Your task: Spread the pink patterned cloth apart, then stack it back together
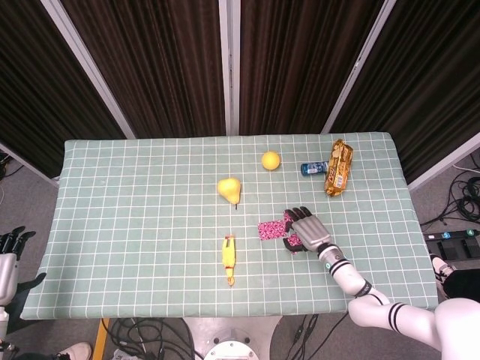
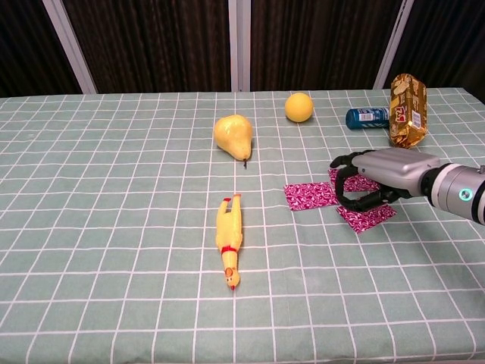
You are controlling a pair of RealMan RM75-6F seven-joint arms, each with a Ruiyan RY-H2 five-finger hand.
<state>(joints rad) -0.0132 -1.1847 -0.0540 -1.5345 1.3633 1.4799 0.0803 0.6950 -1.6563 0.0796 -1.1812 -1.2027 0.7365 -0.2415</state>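
The pink patterned cloth lies in two parts right of the table's middle. One flat piece (image 2: 311, 195) (image 1: 271, 229) stretches to the left. A second piece (image 2: 368, 214) (image 1: 295, 243) lies partly under my right hand (image 2: 379, 173) (image 1: 304, 227). That hand's dark fingers curl down over the right edge of the left piece, with the thumb beneath, and grip it. Off the table's left edge my left hand (image 1: 7, 255) hangs with fingers apart, holding nothing.
A yellow rubber chicken (image 2: 229, 240) lies left of the cloth. A pear (image 2: 232, 134) and an orange ball (image 2: 298, 107) sit further back. A blue can (image 2: 367, 117) and a snack packet (image 2: 407, 110) are behind my right hand. A green checked tablecloth (image 2: 114, 227) covers the table.
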